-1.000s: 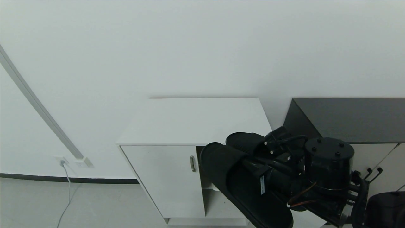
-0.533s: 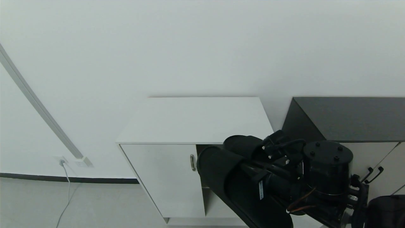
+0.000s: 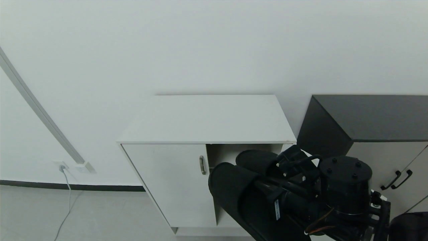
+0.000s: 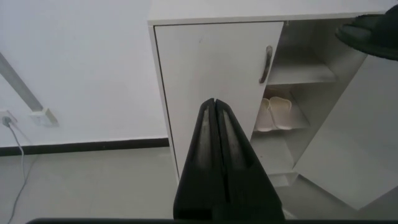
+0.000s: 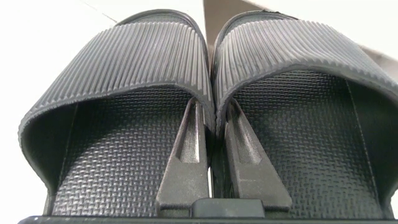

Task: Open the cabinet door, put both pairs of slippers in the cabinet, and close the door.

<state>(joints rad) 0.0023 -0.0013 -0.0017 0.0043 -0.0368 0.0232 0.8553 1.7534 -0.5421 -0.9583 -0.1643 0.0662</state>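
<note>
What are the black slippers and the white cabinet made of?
The black slippers look like soft rubber or foam: matte, with moulded ridges on the straps and a pebbled footbed. The white cabinet looks like laminated board, smooth and matte with thin flat panels, maybe painted wood. Its handle seems metal from its dull grey sheen.

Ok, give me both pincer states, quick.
Left pincer: closed, holding nothing.
Right pincer: closed on the black slippers.
</note>
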